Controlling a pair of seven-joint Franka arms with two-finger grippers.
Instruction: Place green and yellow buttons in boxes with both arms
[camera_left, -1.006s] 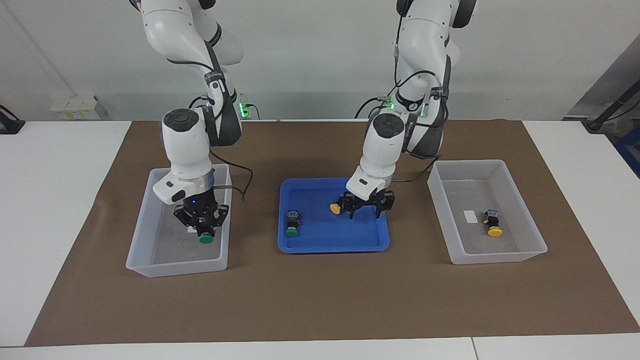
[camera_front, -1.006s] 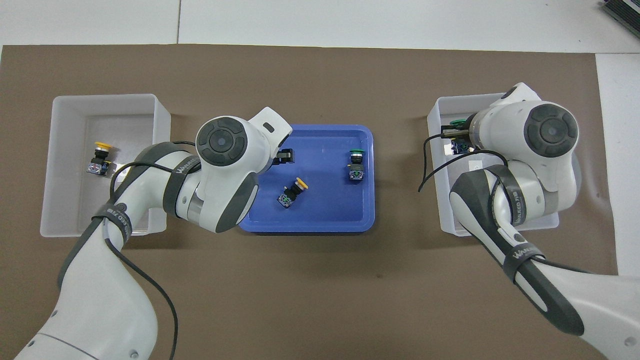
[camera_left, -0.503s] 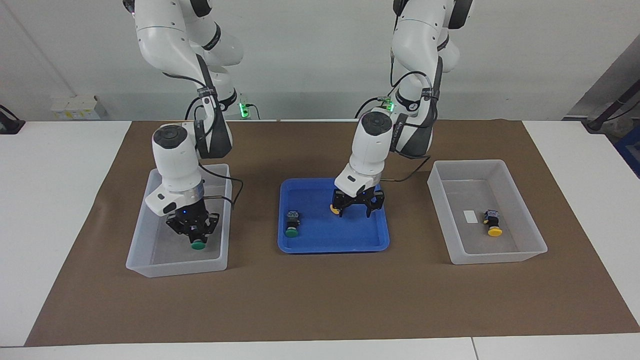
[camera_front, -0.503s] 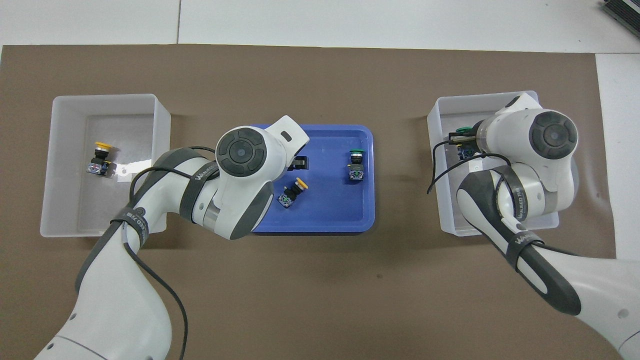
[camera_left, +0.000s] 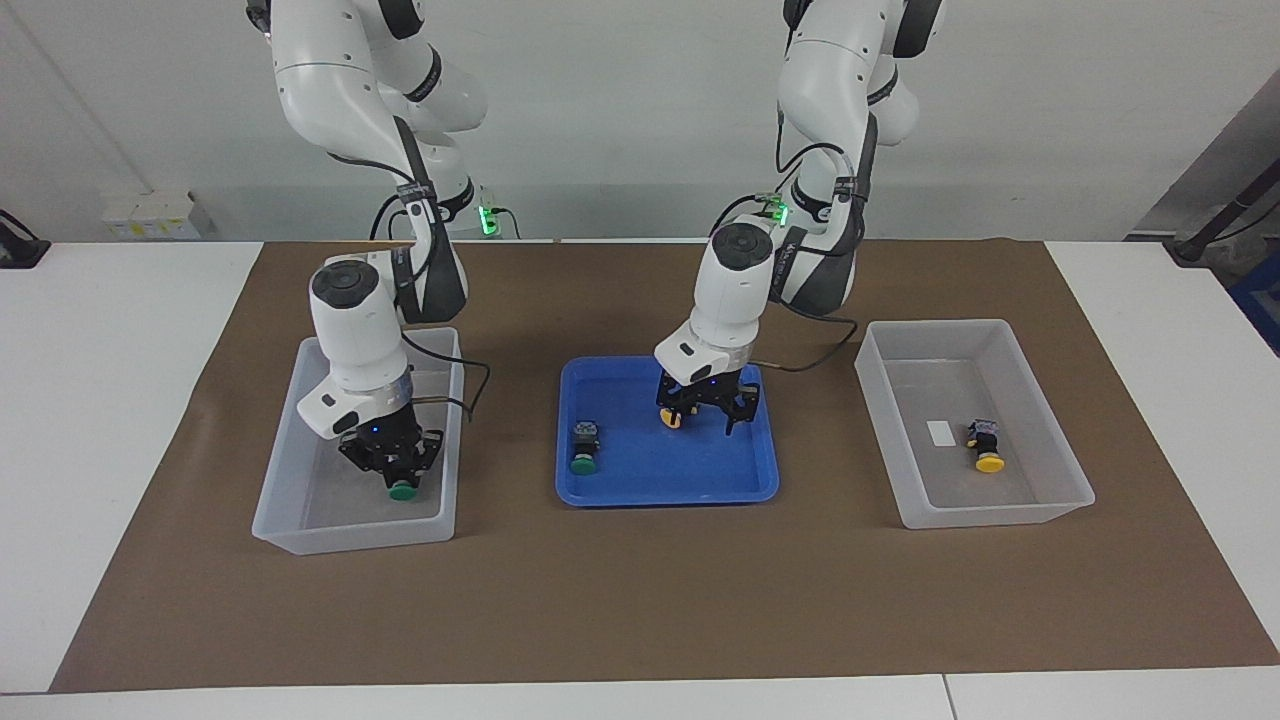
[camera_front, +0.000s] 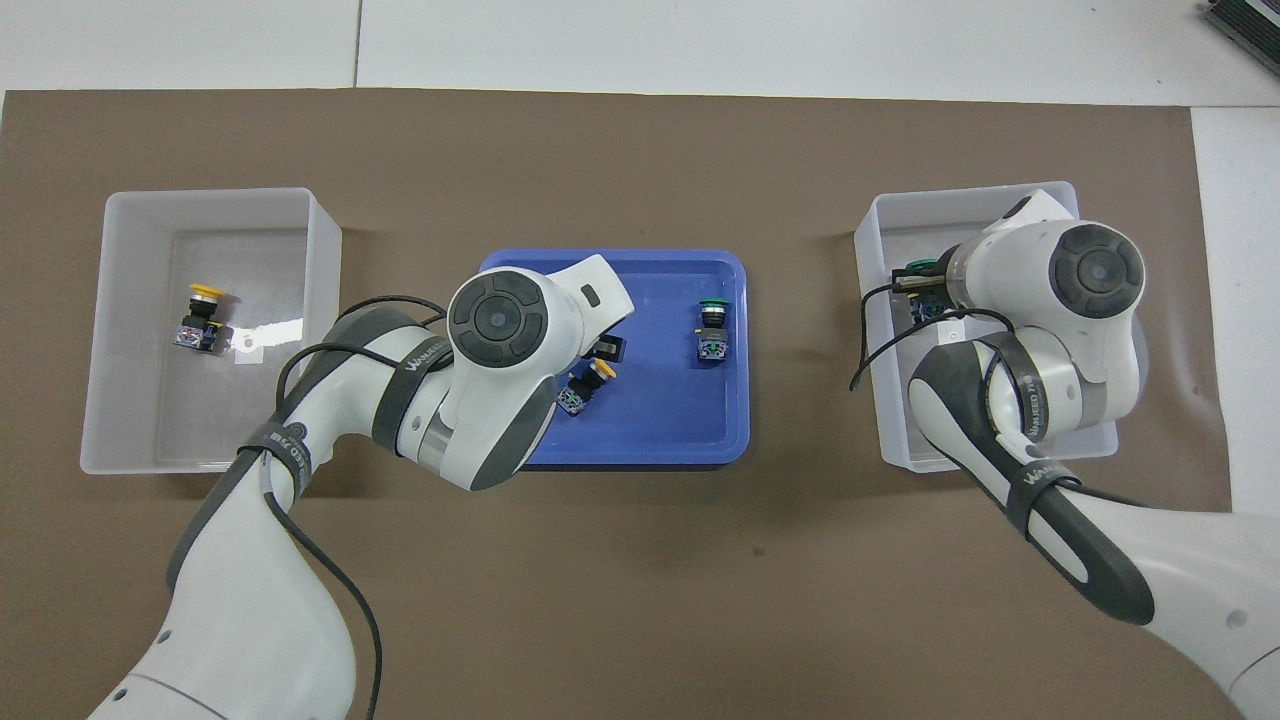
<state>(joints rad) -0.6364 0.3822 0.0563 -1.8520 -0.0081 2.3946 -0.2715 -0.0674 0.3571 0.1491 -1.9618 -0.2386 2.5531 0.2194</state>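
Green button (camera_left: 402, 489) hangs gripped in the right gripper (camera_left: 392, 470) low inside its box (camera_left: 290, 520), while the left gripper (camera_left: 705, 408), jaws spread, straddles the yellow button (camera_left: 671, 417) near the blue tray's (camera_left: 660, 490) middle.

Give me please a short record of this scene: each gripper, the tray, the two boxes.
left gripper: open, low over the blue tray, at the tray's yellow button
right gripper: down in the right arm's box, at a green button
tray also holds: second green button, lying free
left arm's box: boxed yellow button inside
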